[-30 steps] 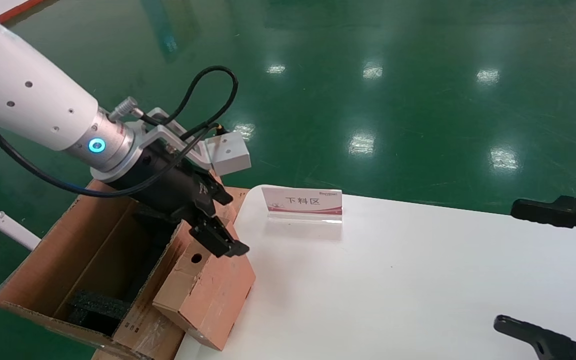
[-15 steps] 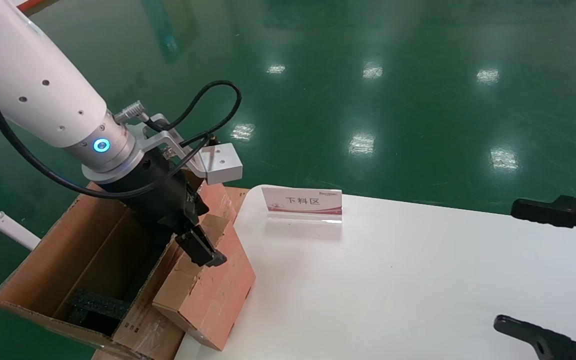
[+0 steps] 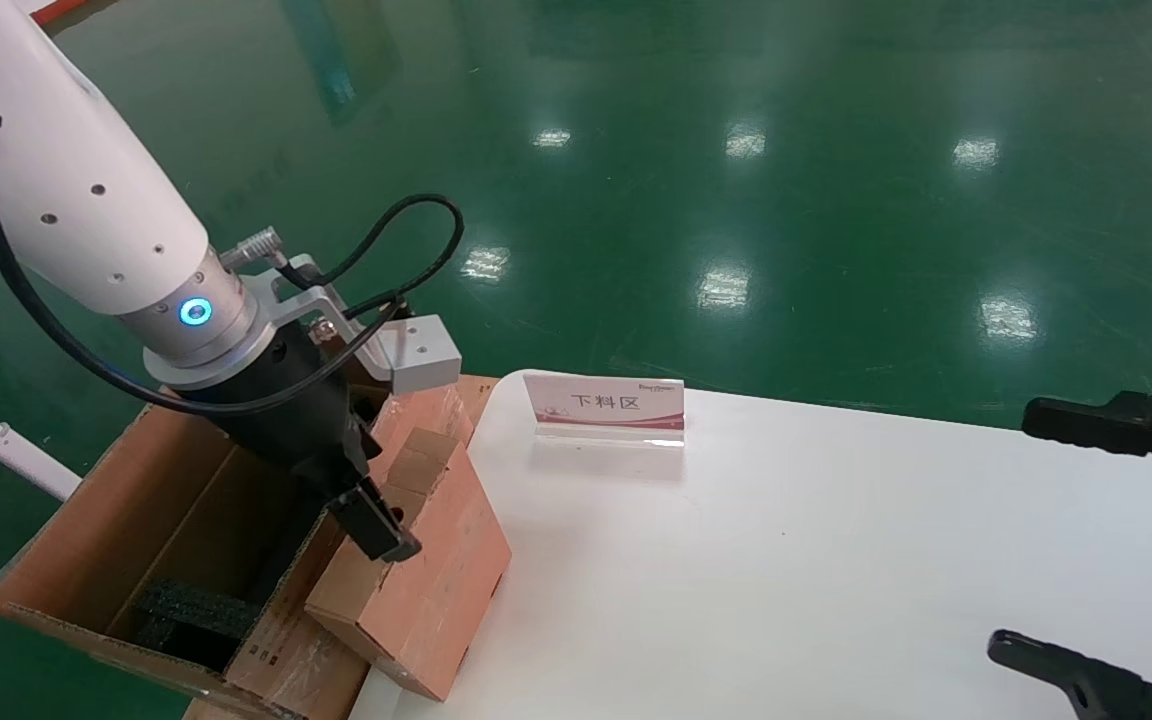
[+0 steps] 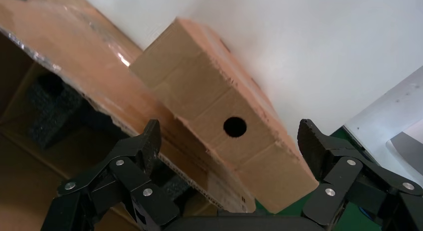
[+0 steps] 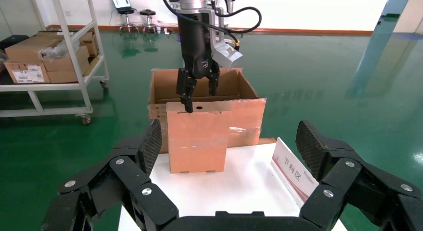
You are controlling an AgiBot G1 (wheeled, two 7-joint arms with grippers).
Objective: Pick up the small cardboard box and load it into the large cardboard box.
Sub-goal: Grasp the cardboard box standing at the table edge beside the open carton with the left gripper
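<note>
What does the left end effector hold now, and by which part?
Nothing is held. The left end effector is open, its fingers on either side of the top end of the small cardboard box, not yet closed on it.

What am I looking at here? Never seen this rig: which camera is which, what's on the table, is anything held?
It is a two-armed robot, seen through three cameras: one on its head looking down, and one on each wrist.

In the head view, the left gripper hangs open over the small cardboard box, which stands at the edge of the white table. Its fingers straddle the top with the round hole, but nothing is gripped.

Beside the table stands the large cardboard box, open, with black foam inside. A small sign also stands on the table.

The right gripper is parked, open and empty, at the table's right; its camera looks back across the table at the left arm.
</note>
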